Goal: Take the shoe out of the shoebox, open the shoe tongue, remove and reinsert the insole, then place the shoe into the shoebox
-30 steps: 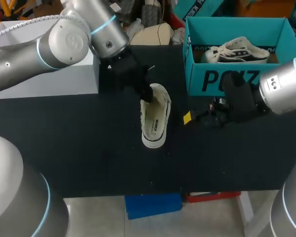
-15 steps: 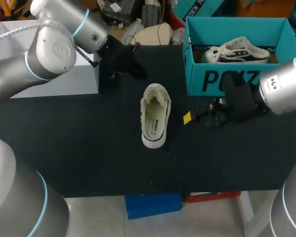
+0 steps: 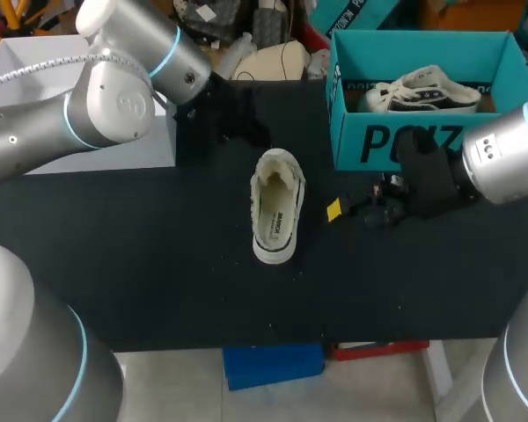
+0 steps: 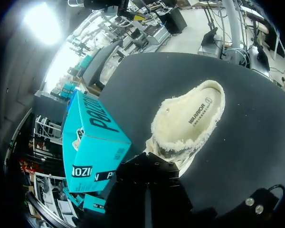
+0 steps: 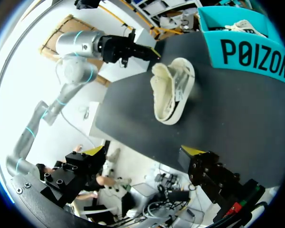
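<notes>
The shoe (image 3: 277, 207) is lying out on the bench (image 3: 158, 264), sole down and mouth gaping, well apart from the shoebox (image 3: 405, 141), where a second shoe (image 3: 427, 90) is sitting. The insole (image 4: 199, 111) is showing inside it. The left fingers (image 4: 146, 166) are hovering just past the shoe's far end, looking clenched together on nothing. The right fingers (image 3: 334, 209) are hanging spread and empty between the shoe and the front of the shoebox.

The insole step is probably coming next, and nothing is pinning the shoe. If one arm is tugging at the insole while the other is standing off, the whole shoe is likely going to lift or skid along with it. The left fingers are also needing to part before going in; otherwise they are only going to push the lining down.

A second ago the left fingers were dipping into the far end of the shoe. Since then they have been pulling away, towards the far left. The shoe and the right arm are staying where they were.
</notes>
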